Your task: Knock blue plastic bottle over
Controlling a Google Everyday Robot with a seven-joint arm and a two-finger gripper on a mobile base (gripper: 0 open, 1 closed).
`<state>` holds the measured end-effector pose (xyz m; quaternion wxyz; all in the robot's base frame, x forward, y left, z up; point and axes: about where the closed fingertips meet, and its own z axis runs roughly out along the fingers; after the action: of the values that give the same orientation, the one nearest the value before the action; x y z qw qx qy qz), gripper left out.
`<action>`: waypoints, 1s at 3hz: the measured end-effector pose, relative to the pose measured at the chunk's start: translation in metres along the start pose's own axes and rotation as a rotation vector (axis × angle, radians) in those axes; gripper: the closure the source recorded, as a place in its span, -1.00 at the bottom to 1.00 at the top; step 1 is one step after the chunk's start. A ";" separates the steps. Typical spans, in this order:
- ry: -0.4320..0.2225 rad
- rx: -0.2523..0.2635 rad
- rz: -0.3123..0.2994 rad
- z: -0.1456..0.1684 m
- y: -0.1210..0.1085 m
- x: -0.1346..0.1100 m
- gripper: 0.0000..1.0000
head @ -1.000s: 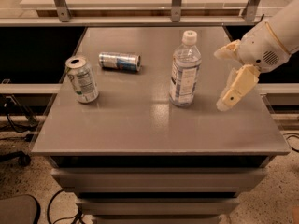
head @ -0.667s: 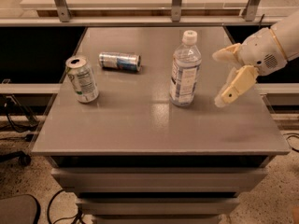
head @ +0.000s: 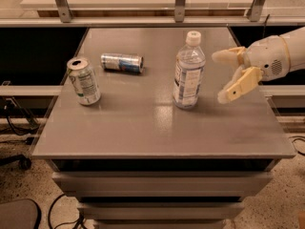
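Note:
The blue plastic bottle (head: 189,71) stands upright near the middle right of the grey table (head: 143,132), clear with a white cap and a blue-and-white label. My gripper (head: 220,78) comes in from the right at about label height, a short gap from the bottle and not touching it. Its two cream fingers are spread apart, one upper and one lower (head: 238,85), and hold nothing.
A green-white soda can (head: 84,80) stands upright at the left. A slim silver-blue can (head: 122,63) lies on its side at the back, left of the bottle. A railing with metal posts (head: 179,1) runs behind the table. Drawers sit below the front edge.
My gripper has moved left toward the bottle, narrowing the gap. The bottle and both cans have not moved.

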<state>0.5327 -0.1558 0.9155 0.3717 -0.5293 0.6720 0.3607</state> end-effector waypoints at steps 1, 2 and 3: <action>-0.115 -0.009 -0.020 0.000 0.010 -0.016 -1.00; -0.196 -0.044 -0.045 0.010 0.022 -0.030 -1.00; -0.238 -0.116 -0.066 0.034 0.034 -0.041 -1.00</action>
<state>0.5095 -0.1022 0.9388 0.4292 -0.5253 0.5834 0.4467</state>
